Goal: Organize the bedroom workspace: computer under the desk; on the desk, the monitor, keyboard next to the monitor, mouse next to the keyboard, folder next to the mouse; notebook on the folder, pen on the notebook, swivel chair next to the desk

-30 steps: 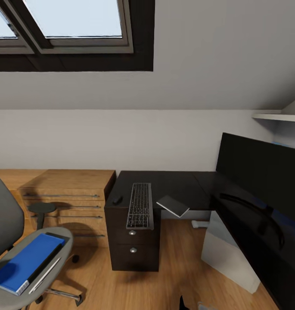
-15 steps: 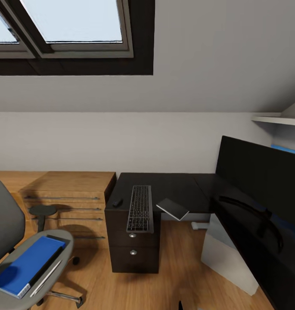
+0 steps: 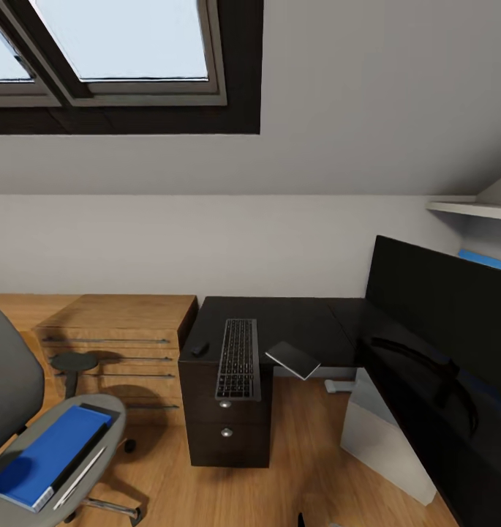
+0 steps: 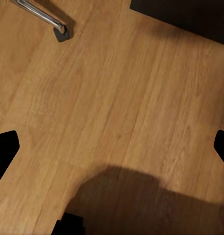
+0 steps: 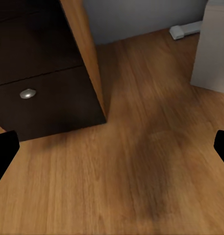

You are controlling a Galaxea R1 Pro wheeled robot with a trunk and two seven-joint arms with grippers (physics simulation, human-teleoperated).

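I'm facing the desk (image 3: 294, 315); keyboard (image 3: 238, 359), mouse (image 3: 200, 348) and notebook (image 3: 292, 359) lie on it. The folder (image 3: 49, 455) sits on the chair (image 3: 31, 468) at near left, pen (image 3: 79, 477) beside it. Both hands spread wide, empty, over floor (image 4: 112, 107). Next, I judge: reach left for the folder.

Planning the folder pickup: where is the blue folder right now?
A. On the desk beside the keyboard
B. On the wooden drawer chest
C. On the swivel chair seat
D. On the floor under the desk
C: the folder lies flat on the swivel chair seat.
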